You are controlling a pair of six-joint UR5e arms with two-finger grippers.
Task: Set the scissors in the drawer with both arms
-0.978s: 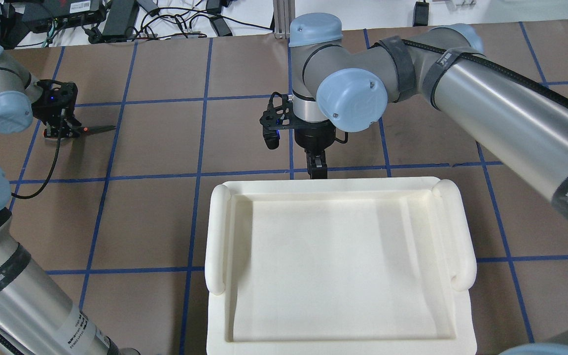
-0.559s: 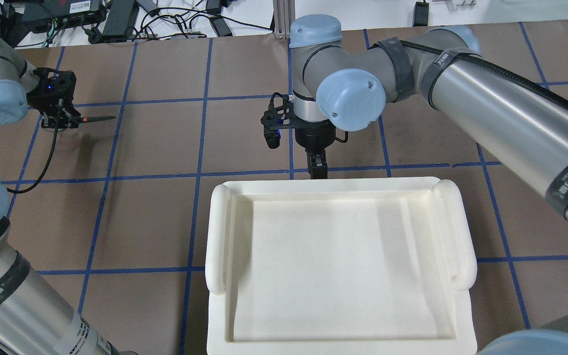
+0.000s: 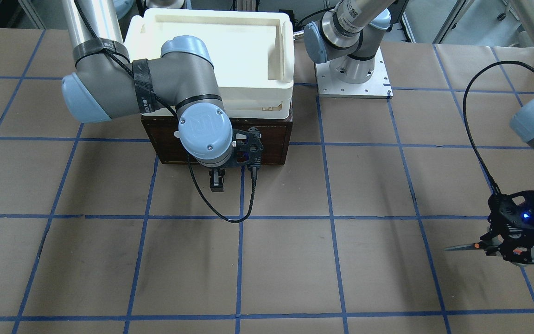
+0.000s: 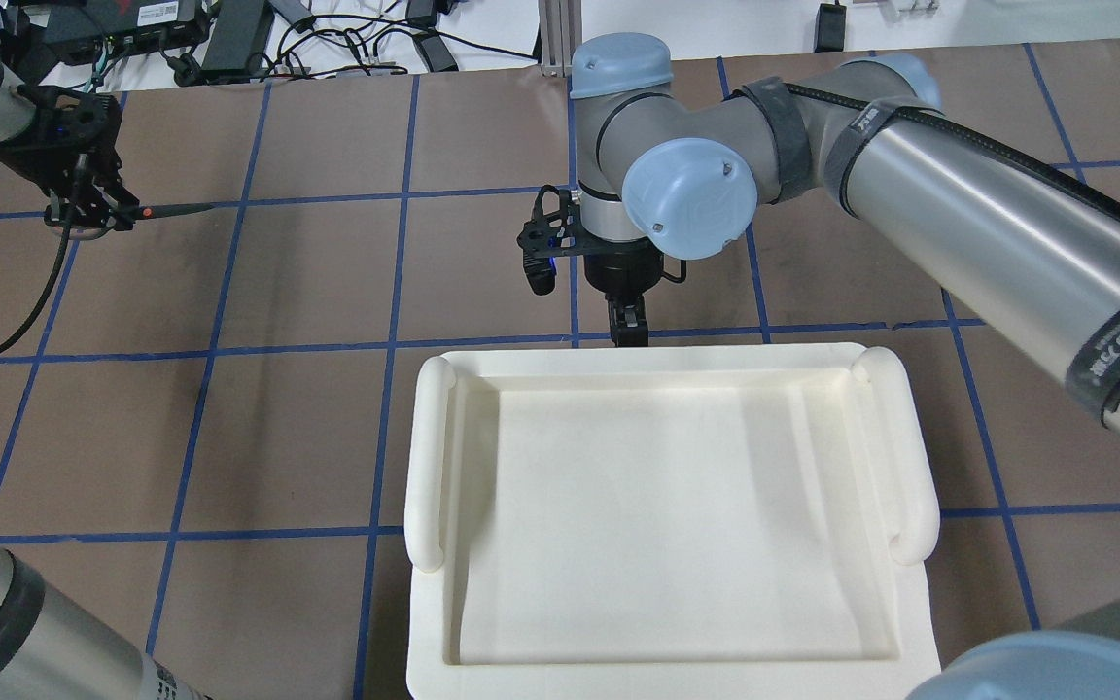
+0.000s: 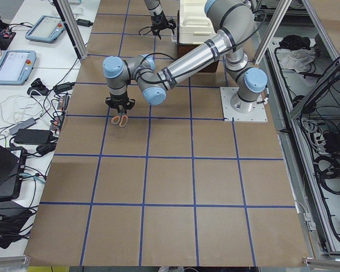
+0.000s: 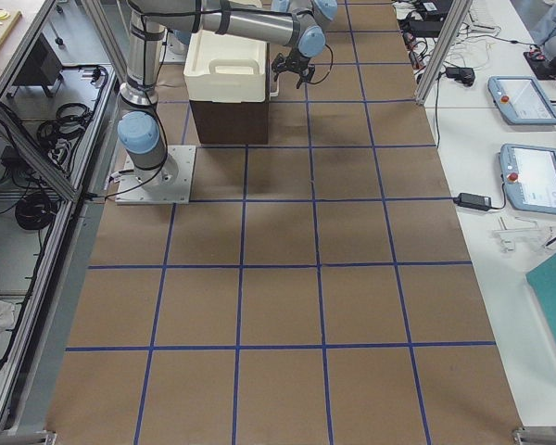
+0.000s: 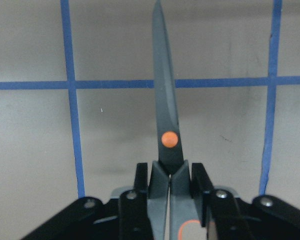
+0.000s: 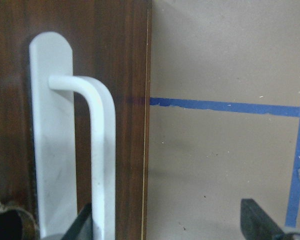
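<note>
Two arms, two jobs: the left gripper (image 7: 170, 174) points straight down, pinched shut on the scissors (image 7: 165, 110) just behind the orange pivot. The blades are together and lie level, clear of the table and well apart from the drawer (image 3: 271, 139), a carry that should let them go in flat. The right gripper (image 4: 628, 329) hangs at the drawer front, jaws wide either side of the white handle (image 8: 102, 150), not yet pinched; drawer looks closed.
</note>
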